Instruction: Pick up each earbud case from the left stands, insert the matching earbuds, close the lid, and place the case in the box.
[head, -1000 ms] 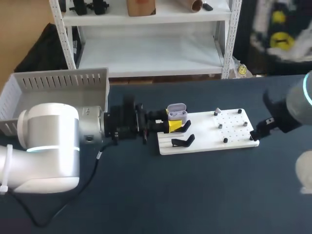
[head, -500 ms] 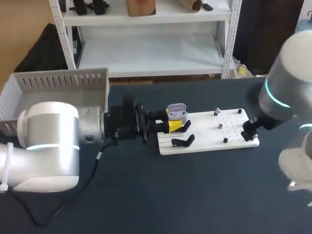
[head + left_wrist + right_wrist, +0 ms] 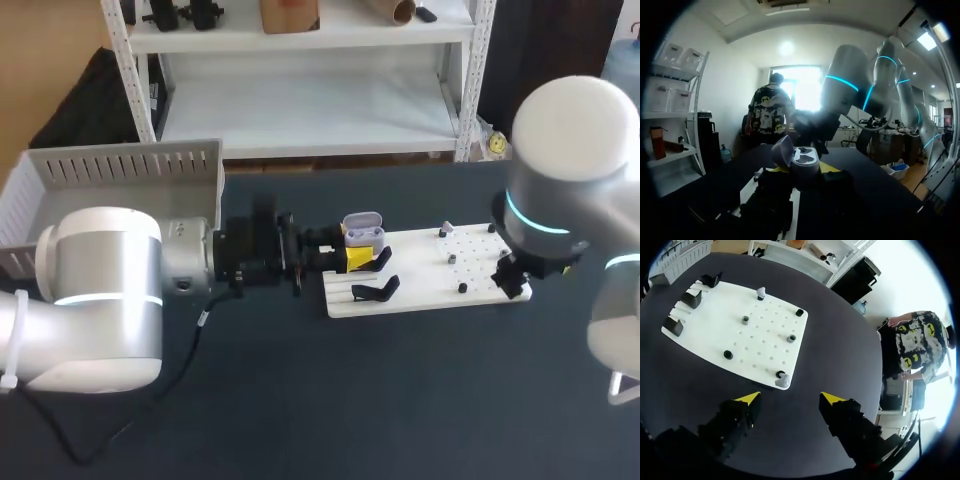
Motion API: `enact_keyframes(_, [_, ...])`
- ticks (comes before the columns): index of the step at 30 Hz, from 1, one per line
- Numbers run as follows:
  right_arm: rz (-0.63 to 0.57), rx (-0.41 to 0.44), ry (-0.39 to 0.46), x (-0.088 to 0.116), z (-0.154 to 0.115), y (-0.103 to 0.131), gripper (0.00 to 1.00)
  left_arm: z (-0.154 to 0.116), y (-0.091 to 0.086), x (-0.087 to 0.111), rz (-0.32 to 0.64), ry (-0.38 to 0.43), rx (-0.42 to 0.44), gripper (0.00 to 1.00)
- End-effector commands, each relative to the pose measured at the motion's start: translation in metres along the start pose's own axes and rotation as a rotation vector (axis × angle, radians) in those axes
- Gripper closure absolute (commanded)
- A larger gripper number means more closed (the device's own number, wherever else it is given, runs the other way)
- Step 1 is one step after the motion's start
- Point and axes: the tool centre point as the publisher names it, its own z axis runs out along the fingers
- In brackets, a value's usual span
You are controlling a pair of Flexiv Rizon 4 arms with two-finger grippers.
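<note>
Dark tabletop [image 3: 300,400] fills the near ground, and a white board [image 3: 420,282] lies across its middle. Since a second ago the right arm [image 3: 565,170] has swung in from the table's right edge. It now hangs over the board's right end, its pale joint large in the head view. The left arm [image 3: 100,290], the case and the board have not shifted. That left arm lies low and level from the left. Its left gripper [image 3: 355,258] is at the earbud case [image 3: 364,229], which sits lid-open at the rear black stand [image 3: 381,258] on the board's left end; the gripper clamps the case. The right gripper [image 3: 790,399] points down, jaws wide apart and holding nothing, with dark table beneath and the board's corner peg [image 3: 782,381] just ahead. The left wrist view looks into the open case, with the right arm looming beyond it. The head and right wrist views show the second black stand [image 3: 376,291] nearer the front and, farthest back at the left, the grey box [image 3: 120,170].
</note>
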Motion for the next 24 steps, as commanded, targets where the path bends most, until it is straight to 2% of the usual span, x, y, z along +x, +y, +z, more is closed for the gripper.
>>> enact_keyframes(1, [0.004, 0.062, 0.008, 0.001, 0.002, 0.007, 0.25, 0.0, -0.001, 0.001, 0.002, -0.004, -0.008, 1.0])
enact_keyframes(7, [0.009, 0.037, 0.032, 0.0, 0.007, 0.012, 0.3, 0.0, -0.001, 0.001, 0.002, -0.004, -0.008, 1.0])
enact_keyframes(8, [0.017, 0.027, 0.034, -0.001, 0.008, 0.012, 0.33, 0.0, -0.001, 0.001, 0.002, -0.004, -0.008, 1.0])
enact_keyframes(11, [0.022, 0.023, 0.036, -0.004, 0.008, 0.014, 0.52, 0.0, -0.001, 0.001, 0.002, -0.004, -0.008, 1.0])
enact_keyframes(24, [0.046, 0.003, 0.049, -0.009, 0.011, 0.016, 0.51, 0.0, -0.001, 0.001, 0.002, -0.004, -0.008, 1.0])
